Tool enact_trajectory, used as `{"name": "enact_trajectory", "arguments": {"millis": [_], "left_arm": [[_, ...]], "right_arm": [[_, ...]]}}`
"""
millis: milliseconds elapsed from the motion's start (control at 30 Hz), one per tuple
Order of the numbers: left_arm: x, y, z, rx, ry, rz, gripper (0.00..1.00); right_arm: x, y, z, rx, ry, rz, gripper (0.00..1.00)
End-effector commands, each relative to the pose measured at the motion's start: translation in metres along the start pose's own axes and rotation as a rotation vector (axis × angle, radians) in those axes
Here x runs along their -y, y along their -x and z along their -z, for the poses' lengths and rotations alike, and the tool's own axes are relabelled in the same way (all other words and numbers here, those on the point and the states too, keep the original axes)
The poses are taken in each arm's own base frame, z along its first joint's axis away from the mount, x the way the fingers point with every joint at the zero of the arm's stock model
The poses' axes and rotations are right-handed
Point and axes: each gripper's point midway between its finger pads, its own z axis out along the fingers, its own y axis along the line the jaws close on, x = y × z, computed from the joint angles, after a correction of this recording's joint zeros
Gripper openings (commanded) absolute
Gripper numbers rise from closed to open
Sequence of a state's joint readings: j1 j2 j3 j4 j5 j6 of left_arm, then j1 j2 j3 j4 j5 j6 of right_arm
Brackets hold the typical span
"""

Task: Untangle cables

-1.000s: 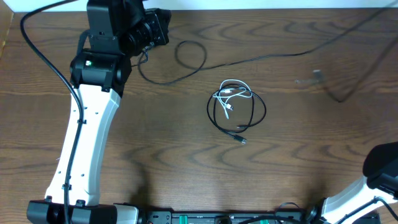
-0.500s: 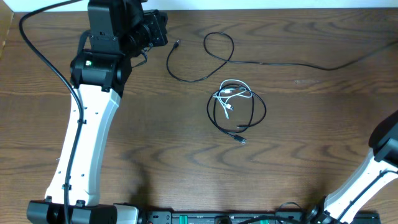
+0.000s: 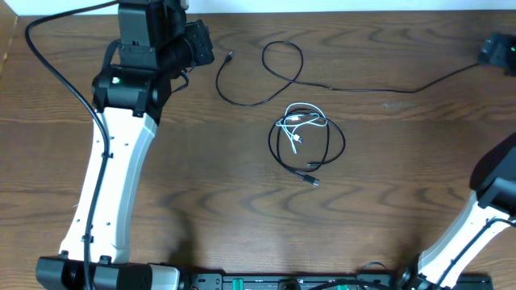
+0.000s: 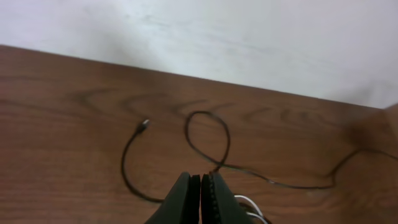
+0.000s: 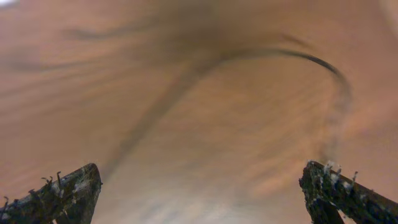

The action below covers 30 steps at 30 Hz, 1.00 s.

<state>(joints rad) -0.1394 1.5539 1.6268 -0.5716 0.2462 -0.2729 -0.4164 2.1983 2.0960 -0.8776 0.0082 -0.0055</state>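
**Pincer on the right swings to the far corner; long cable drawn to the right**

Your right pincer (image 5: 200, 169) has its fingers spread wide with nothing between them. Its wrist view is smeared by motion, so the dark streak ahead of it is probably the long black cable (image 3: 363, 89), though you cannot confirm that from there. From overhead it now sits at the far right edge of the worktop (image 3: 201, 185). A second ago only the arm's lower part showed, low on the right. Your left pincer (image 4: 200, 198) is pressed together on nothing at the far left, and it has barely shifted.

The real change is the long black cable. A second ago its loop lay close to the left pincer and its right stretch sagged into a kink. Now the loop sits further right, the plug end (image 3: 230, 55) lies free on the wood, and the right stretch runs smoothly up toward the right pincer.

The white cable (image 3: 302, 121) and the second black cable (image 3: 343, 142) lie coiled together mid-worktop, touching and unmoved. The long cable passes near that coil but stays apart from it, so you can judge one cord freed. The white-and-black pair is the knot left to work.
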Motion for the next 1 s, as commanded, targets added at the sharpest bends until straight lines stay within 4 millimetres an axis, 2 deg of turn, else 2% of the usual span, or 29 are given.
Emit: {"name": "enact_trajectory", "arguments": {"millis": [0,133,200,300,367,400,467,533,633,767,867,967], "left_arm": [[-0.016,-0.004,-0.006,-0.011,0.069,-0.001,0.09],[-0.019,-0.008,-0.006,-0.024,0.087,0.001,0.09],[-0.021,-0.009,-0.006,-0.029,0.096,0.002,0.1],[-0.022,-0.011,-0.006,-0.037,0.1,0.004,0.11],[-0.023,-0.013,-0.005,-0.043,0.103,0.005,0.11],[-0.023,-0.014,-0.005,-0.049,0.106,0.005,0.11],[-0.024,-0.016,-0.005,-0.055,0.109,-0.001,0.11],[-0.025,-0.017,-0.005,-0.06,0.113,0.0,0.11],[-0.025,-0.017,-0.005,-0.061,0.113,0.001,0.11],[-0.025,-0.018,-0.005,-0.066,0.114,0.002,0.11],[-0.026,-0.02,-0.005,-0.073,0.117,0.003,0.11],[-0.026,-0.021,-0.005,-0.076,0.118,0.004,0.11]], "right_arm": [[-0.087,0.024,0.049,0.103,0.257,0.144,0.99],[-0.146,0.008,0.051,0.079,0.336,0.26,0.98],[-0.182,-0.005,0.053,0.067,0.375,0.358,0.97],[-0.215,-0.018,0.053,0.066,0.396,0.492,0.95],[-0.228,-0.028,0.049,0.055,0.383,0.567,0.94],[-0.239,-0.042,0.044,0.029,0.392,0.65,0.93],[-0.251,-0.063,0.04,-0.022,0.423,0.747,0.92],[-0.265,-0.098,0.038,-0.107,0.501,0.874,0.92],[-0.274,-0.13,0.029,-0.202,0.549,0.952,0.92],[-0.288,-0.166,0.022,-0.304,0.644,0.976,0.93],[-0.296,-0.181,0.02,-0.346,0.708,0.965,0.93],[-0.299,-0.194,0.004,-0.381,0.709,0.969,0.89]]}}
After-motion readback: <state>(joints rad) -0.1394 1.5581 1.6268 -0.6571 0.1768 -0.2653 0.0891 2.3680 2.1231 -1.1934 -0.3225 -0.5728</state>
